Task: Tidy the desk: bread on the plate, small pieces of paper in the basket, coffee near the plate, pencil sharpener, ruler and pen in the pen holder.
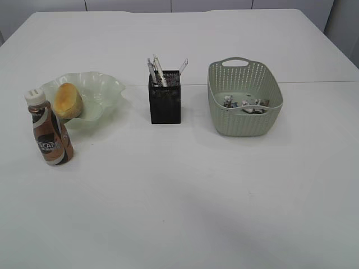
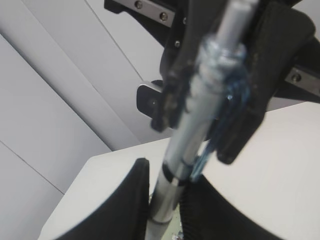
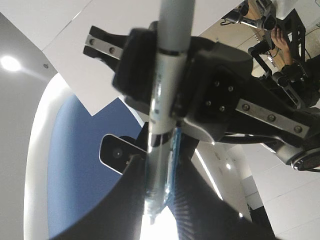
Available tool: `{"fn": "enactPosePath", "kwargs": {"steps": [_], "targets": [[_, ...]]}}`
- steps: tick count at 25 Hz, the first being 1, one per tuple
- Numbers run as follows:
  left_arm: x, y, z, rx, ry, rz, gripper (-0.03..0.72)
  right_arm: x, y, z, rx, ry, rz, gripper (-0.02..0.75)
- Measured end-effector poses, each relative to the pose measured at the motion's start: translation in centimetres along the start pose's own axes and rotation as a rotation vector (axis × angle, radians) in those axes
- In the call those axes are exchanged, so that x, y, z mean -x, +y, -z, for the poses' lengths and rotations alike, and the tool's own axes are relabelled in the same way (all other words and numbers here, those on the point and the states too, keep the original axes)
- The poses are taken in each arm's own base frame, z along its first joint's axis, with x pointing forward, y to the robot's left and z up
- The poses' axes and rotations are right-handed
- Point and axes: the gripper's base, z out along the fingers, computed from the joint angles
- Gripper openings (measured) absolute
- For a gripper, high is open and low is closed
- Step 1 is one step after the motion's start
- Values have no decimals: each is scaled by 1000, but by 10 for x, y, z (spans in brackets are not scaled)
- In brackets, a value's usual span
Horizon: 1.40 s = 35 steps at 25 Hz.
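On the left of the surface [image 1: 179, 202], the coffee [image 1: 51, 134] stands upright at about 7 o'clock from the plate [image 1: 106, 84], just beside its rim. The bread [image 1: 67, 100] lies in the plate toward its 9 o'clock edge, close to the bottle cap. We judge the bottle to be the least stable item: it is tall and narrow, and any sideways contact would tip it against the bread or the ruffled rim.

At the centre, the pen holder [image 1: 165, 103] stands upright with pens [image 1: 157, 68] leaning to 11 o'clock and the ruler [image 1: 183, 64] leaning to 1 o'clock. We cannot see a pencil sharpener, which may lie below the mesh rim. The holder is light and loaded high, so a pass across it could catch the protruding ends and topple it.

At 3 o'clock from the holder, the basket [image 1: 244, 120] holds the small pieces of paper [image 1: 247, 103]. We see little risk here.

Neither arm appears in the exterior view. In each wrist view a pale rod-like item runs between the fingers of the left gripper [image 2: 210, 100] and the right gripper [image 3: 172, 75], which stand only narrowly apart. Each gripper clamps its item. If it is a pen, a release above the surface would drop it and undo the tidy layout.
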Motion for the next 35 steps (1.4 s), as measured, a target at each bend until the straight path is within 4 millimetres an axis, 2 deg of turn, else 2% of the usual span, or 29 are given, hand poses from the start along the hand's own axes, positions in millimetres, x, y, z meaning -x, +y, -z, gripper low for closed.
{"fn": "enactPosePath", "kwargs": {"steps": [29,35], "targets": [[-1,2,0,18,7,-12,134,2,1,-1,16,-25,52,113],[-1,2,0,18,7,-12,133,2,1,-1,16,-25,54,145]]}}
